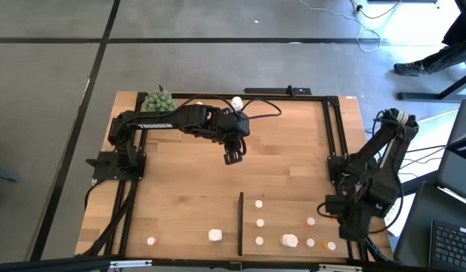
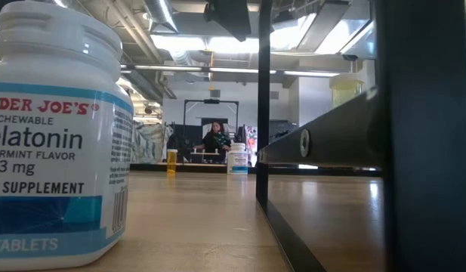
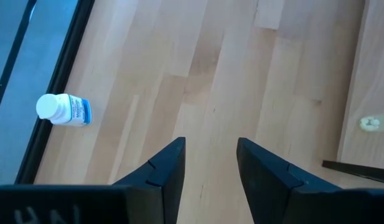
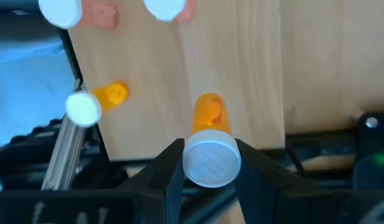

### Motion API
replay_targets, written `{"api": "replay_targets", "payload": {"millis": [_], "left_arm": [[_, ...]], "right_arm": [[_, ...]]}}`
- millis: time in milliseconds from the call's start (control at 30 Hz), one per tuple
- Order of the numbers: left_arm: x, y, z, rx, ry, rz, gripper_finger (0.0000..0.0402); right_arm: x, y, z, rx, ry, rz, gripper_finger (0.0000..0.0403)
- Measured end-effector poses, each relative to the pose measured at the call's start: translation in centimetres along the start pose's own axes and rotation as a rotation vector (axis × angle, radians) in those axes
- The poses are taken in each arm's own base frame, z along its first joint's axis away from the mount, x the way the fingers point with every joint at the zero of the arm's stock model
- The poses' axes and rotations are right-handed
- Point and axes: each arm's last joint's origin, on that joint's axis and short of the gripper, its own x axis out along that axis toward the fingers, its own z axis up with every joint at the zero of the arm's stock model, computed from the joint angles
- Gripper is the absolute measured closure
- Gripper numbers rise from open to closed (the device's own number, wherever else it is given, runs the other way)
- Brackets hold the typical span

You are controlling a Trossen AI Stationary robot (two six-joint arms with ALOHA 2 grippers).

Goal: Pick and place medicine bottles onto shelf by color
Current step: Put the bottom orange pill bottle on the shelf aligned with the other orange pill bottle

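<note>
Left gripper [image 1: 233,157] hovers empty, half-open over the bench [image 1: 278,159], while right gripper [image 4: 207,163] clamps an orange bottle [image 4: 209,144] above the shelf [image 4: 241,68] for sorting.

Left gripper [image 1: 233,157] hovers, jaws apart; right gripper [image 4: 207,163] jaws clamped.

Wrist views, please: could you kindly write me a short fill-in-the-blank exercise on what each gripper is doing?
1. The left gripper hangs open over bare wood and holds ____.
2. Off by the table's black frame, the white bottle with the blue label lies on its ____.
3. The right gripper is shut on the white cap of the gripped bottle, whose body is coloured ____.

Missing words: nothing; side; orange
</note>
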Motion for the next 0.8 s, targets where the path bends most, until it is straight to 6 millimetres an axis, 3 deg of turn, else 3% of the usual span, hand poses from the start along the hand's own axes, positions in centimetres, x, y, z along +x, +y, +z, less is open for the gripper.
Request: {"api": "replay_targets", "payload": {"millis": [233,367,800], "left_arm": [[0.0,-0.2,0.0,0.004,0.000,-0.003,0.0264],[-0.1,-0.3,0.0,0.006,-0.001,-0.005,0.0264],[0.0,-0.3,0.0,0.006,-0.001,-0.006,0.0264]], "right_arm": [[2.9,1.8,0.6,-0.002,0.008,0.019,0.0281],[4.4,1.6,0.5,0.014,0.066,0.007,0.0281],[5.9,1.0,0.4,0.019,0.080,0.006,0.0281]]}}
